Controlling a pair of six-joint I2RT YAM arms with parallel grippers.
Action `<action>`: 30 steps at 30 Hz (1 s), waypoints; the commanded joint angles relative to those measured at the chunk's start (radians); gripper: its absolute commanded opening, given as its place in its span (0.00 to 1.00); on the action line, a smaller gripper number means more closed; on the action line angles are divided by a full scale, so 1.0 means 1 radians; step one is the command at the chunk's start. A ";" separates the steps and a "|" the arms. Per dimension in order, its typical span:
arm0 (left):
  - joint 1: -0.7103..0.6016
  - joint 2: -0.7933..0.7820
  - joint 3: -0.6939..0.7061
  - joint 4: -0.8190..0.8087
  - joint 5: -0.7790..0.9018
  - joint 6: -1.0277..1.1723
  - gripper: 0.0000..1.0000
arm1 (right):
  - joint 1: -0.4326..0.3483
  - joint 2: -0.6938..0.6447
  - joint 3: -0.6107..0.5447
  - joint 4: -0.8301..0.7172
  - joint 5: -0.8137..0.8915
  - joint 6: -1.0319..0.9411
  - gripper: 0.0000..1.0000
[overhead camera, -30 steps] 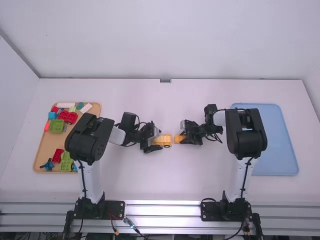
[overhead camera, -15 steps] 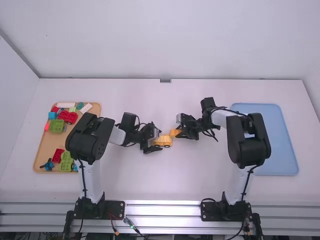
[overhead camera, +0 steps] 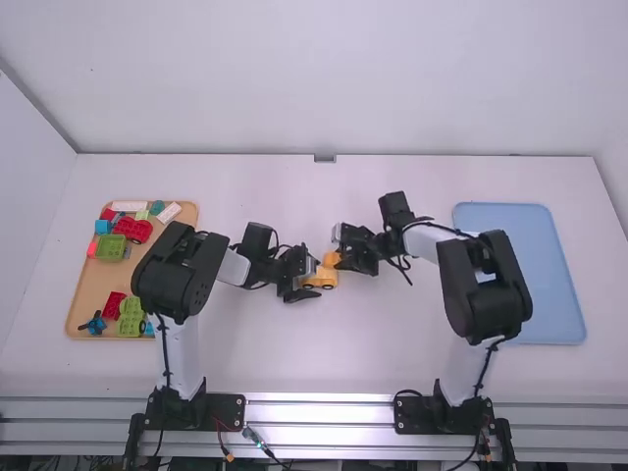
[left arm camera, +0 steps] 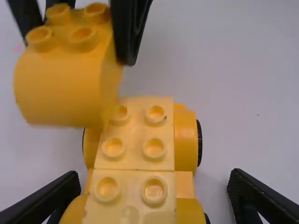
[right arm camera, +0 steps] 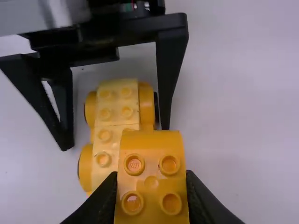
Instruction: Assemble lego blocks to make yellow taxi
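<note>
Studded yellow car base (left arm camera: 135, 156) upright on its wheels, a rounded yellow four-stud block (right arm camera: 151, 183) aloft close by.

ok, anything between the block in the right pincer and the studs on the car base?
Nothing visible stands between the rounded yellow block, gripped by the right pincer, and the studs of the yellow base. The left pincer straddles the base, open, fingers beside it, not over the studs.

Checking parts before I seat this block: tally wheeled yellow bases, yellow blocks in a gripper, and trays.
Wheeled yellow base: 1
Yellow block in right gripper: 1
Tan tray and blue tray: 2
Total: 4
</note>
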 commanded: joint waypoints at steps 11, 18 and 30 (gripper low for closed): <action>-0.003 0.018 0.009 -0.006 0.029 0.056 0.78 | -0.001 -0.116 -0.220 0.301 -0.114 0.092 0.14; -0.003 0.018 0.006 -0.014 0.008 0.050 0.61 | -0.001 -0.116 -0.223 0.319 -0.113 0.100 0.13; -0.007 0.018 0.006 -0.002 0.007 0.037 0.60 | 0.038 0.023 -0.204 0.481 -0.117 0.208 0.09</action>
